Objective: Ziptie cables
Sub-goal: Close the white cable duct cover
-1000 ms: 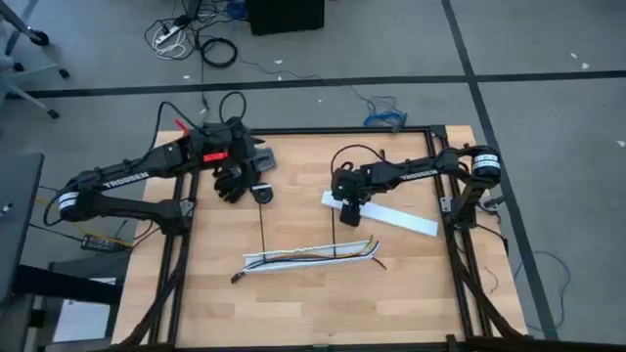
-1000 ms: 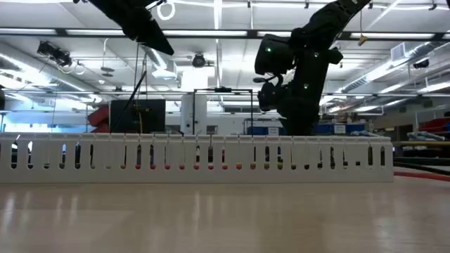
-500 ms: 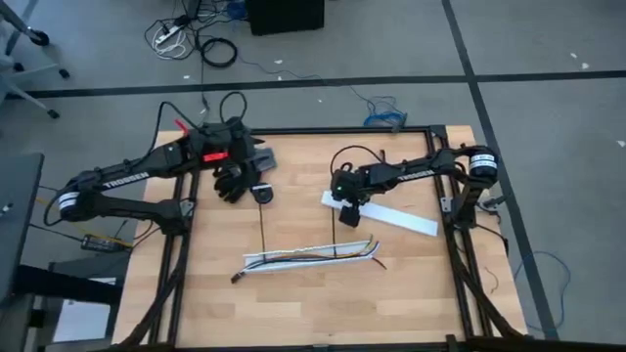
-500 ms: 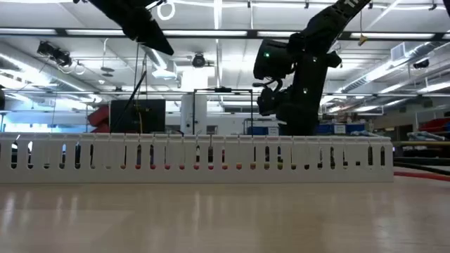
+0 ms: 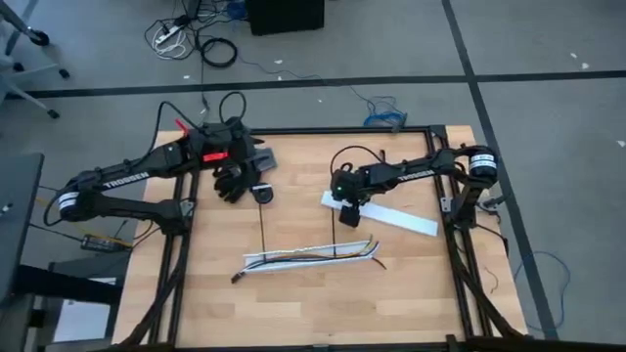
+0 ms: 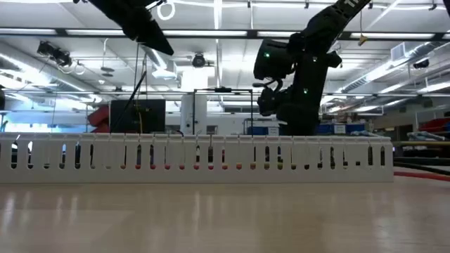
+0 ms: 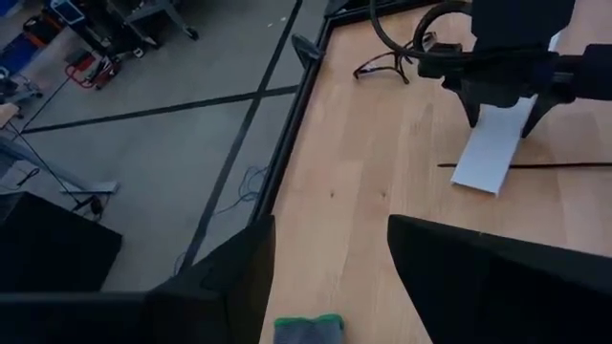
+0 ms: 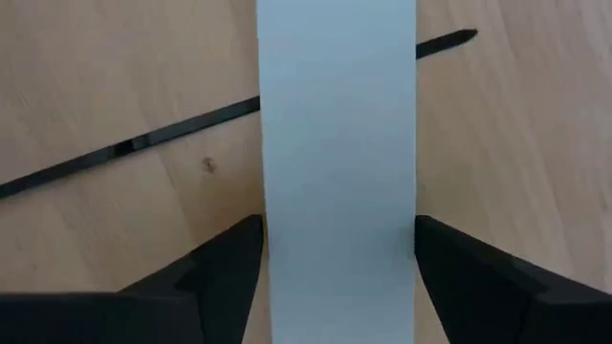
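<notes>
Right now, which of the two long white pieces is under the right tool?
The flat plain strip, directly under the right tool; the slotted channel lies apart.

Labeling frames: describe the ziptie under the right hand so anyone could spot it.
Find the white flat strip at the table's right. The right hand straddles its end, fingers open. The ziptie is the thin black strap passing under that strip, far slimmer than anything nearby.

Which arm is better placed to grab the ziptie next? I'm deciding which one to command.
Probably the right. The right gripper hangs open over the white strip, beside a ziptie. The left gripper waits at the table's far edge.
</notes>
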Tool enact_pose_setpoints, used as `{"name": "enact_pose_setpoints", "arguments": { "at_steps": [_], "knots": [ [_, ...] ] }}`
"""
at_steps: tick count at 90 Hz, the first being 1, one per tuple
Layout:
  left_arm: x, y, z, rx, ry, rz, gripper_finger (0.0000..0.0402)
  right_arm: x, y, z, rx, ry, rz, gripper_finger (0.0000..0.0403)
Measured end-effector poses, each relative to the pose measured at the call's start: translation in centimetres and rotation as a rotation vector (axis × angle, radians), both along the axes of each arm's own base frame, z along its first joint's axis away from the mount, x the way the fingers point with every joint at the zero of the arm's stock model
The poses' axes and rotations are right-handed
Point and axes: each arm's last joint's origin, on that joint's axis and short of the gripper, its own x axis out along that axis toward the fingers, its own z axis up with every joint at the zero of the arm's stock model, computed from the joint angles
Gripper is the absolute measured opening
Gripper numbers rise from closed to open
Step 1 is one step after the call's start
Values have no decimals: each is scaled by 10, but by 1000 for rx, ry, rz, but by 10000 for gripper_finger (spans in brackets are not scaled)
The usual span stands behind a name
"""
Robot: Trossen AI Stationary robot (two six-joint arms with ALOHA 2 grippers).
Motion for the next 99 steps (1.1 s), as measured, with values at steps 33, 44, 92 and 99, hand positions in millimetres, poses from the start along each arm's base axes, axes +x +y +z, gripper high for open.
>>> {"name": "enact_pose_setpoints", "arguments": {
  "at_steps": [33,44,92,99],
  "knots": [
    [4,2,10,29,-108,6,198,8,3,9,-48,-26,49,270],
    [5,2,12,39,-135,5,198,8,5,10,-58,-19,68,266],
    [5,2,13,17,-154,17,198,2,5,-2,-93,-21,60,263],
    [5,2,13,18,-154,17,198,2,6,-2,-81,-23,64,260]
  ]
}}
